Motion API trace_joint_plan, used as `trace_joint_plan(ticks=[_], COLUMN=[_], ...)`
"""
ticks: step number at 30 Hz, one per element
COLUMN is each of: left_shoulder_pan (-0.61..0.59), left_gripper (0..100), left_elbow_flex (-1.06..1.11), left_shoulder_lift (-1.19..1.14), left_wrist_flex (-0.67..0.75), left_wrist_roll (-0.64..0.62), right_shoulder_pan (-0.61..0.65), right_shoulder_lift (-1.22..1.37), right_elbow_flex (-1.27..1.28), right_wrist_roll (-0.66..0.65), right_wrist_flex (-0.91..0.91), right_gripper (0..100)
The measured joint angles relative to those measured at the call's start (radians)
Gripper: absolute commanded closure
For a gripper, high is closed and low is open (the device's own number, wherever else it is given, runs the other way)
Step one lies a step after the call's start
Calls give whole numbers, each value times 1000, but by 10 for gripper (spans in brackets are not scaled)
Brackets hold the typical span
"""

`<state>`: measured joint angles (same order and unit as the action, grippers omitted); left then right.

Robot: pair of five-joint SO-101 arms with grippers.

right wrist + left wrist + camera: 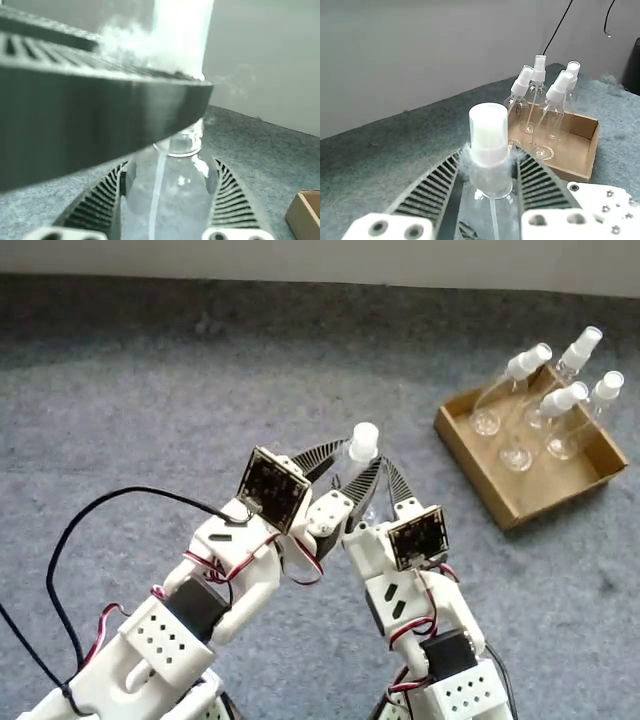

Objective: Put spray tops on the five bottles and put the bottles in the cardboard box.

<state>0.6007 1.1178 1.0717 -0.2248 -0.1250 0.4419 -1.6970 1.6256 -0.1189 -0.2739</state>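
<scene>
No words, numbers, labels or signs can be read on the clear bottles (547, 125), the cardboard box (585, 127), the white arms (230, 580) or the grey desk (120, 420).

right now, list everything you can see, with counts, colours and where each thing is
clear plastic bottles with white spray tops: four, clear and white, leaning inside the box
clear plastic bottle with white spray top: one, clear and white, held between both grippers, left of the box in the high view
brown cardboard box: one, brown, on the table's right side in the high view
grey carpeted table: one, grey, under everything
black cable: one, black, looping beside the left arm
left gripper: one, black fingers, shut around the spray top
right gripper: one, black fingers, shut on the bottle's body
</scene>
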Motion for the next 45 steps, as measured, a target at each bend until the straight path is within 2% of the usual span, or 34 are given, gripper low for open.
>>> trace_joint_plan(ticks=[6,37,45], left_shoulder_pan=[0,0,0], left_gripper=[996,996,996], left_elbow_flex=[40,-17,-18], left_shoulder_lift=[6,5,-95], left_wrist_flex=[75,78,78], left_wrist_roll=[0,0,-3], right_shoulder_pan=[0,-2,-2], right_shoulder_lift=[0,0,0], right_elbow_flex=[0,0,2], right_wrist_roll=[0,0,2], right_wrist_flex=[0,0,0], right_gripper=[893,893,893])
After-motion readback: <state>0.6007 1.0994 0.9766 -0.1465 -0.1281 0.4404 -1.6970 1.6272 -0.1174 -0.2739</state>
